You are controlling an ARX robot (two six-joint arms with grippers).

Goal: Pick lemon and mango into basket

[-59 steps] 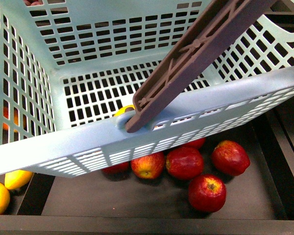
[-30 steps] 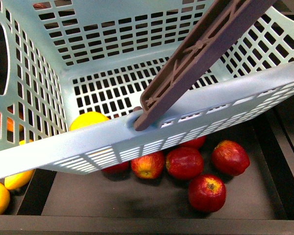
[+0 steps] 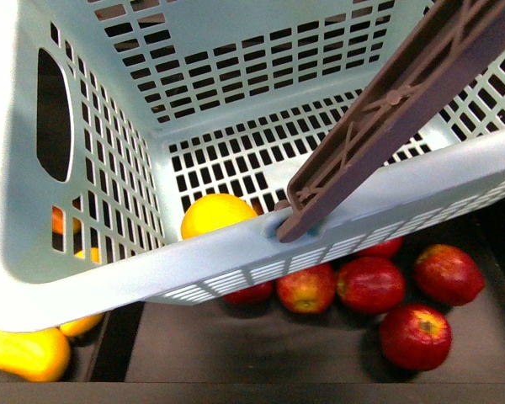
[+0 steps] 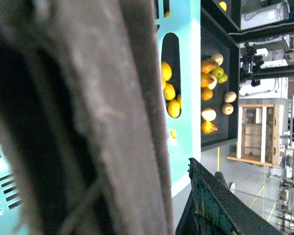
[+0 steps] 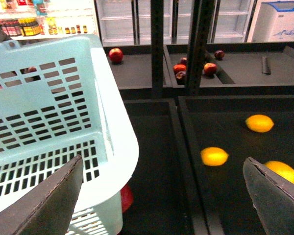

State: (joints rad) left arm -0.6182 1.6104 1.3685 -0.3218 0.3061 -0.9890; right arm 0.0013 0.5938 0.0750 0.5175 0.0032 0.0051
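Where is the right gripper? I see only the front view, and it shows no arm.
Observer: It is beside the basket. The right gripper is open and holds nothing.
Operator: Is any yellow fruit near it?
Observer: Yes. Three yellow fruits lie apart in the dark tray past the divider.
Operator: What does the left wrist view add?
Observer: Beyond the basket there is another tray with mixed fruits: orange, green and pale.
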